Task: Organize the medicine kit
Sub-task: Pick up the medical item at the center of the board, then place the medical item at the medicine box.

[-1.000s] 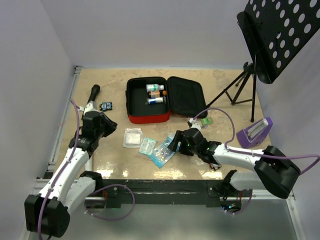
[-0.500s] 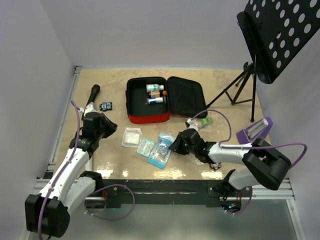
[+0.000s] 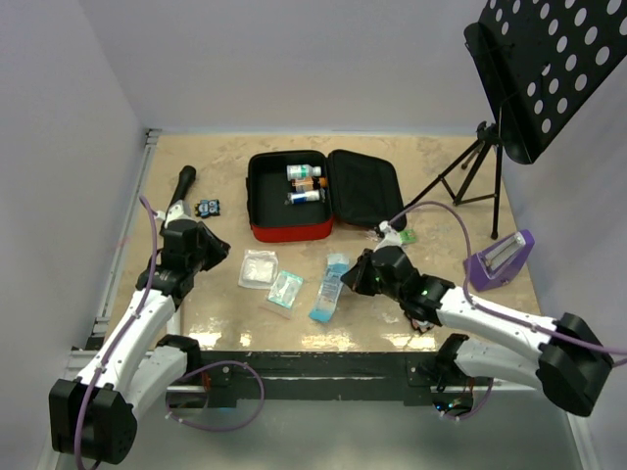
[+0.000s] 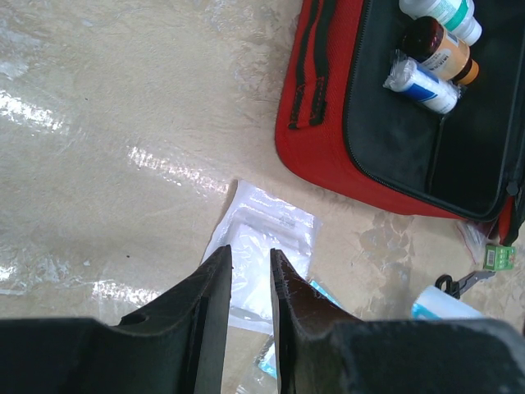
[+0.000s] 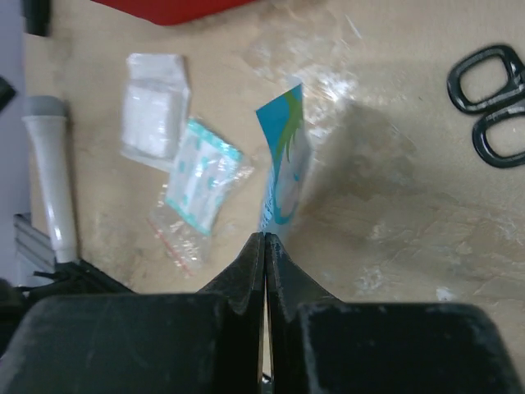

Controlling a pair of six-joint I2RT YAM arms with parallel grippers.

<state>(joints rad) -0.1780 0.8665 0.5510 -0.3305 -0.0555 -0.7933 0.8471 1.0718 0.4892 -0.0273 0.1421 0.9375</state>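
Here, open red medicine kit [image 3: 289, 232].

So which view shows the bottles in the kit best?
Left wrist view: the bottles lie large and clear in the medicine kit. Top view shows them small; right wrist shows only the kit's red edge.

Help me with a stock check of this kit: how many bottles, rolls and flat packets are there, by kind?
Bottles: 2, white bottle and brown bottle, in the medicine kit.
Rolls: 1, wrapped roll, in the kit.
Flat packets: 3, white packet, teal-patterned packet, blue packet pinched by the right gripper.
Total: 6
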